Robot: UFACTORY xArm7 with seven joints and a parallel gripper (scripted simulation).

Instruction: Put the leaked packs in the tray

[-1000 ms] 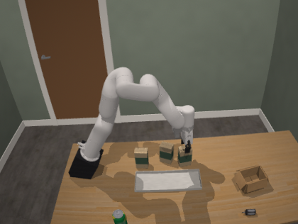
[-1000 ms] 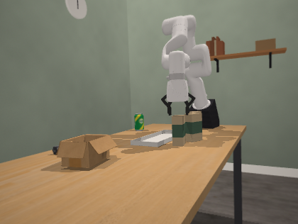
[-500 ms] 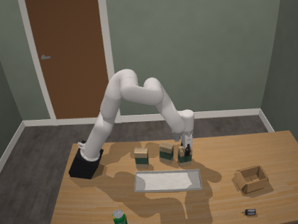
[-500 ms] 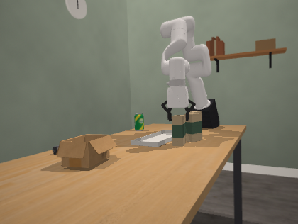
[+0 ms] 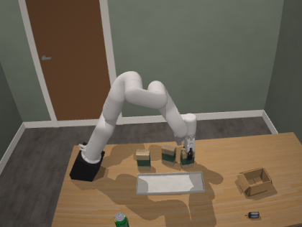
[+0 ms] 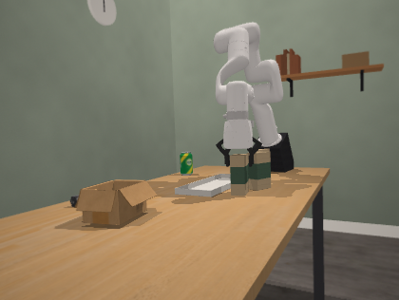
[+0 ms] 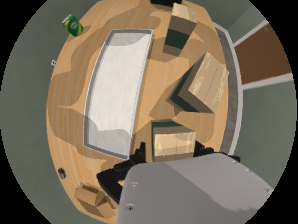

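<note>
I am holding my gripper (image 6: 238, 157) straight down over the rightmost coffee pack (image 5: 187, 160), with my fingers spread wide, one on either side of its top, and nothing caught between them. In the exterior view the black fingers (image 6: 221, 150) are flanking the pack's tan upper part, and I cannot tell whether they are touching it.

The three packs are standing upright in a row along the far side of the tray (image 5: 141, 186): the middle pack (image 5: 168, 154) is just beside the one I am over, and the left pack (image 5: 143, 159) is standing a little apart, nearer my black base (image 5: 80, 173). Each pack is tan on top with a dark green band lower down.

The tray, grey-rimmed and pale inside, is lying flat on the wooden table (image 5: 223, 208) on the near side of the packs (none of them is in it).

Well to the right, an open cardboard box (image 5: 256, 182) is sitting on the table, with a small dark object (image 5: 254, 215) nearer the front edge. A green can (image 5: 121, 219) is standing at the near edge, left of the tray.
</note>
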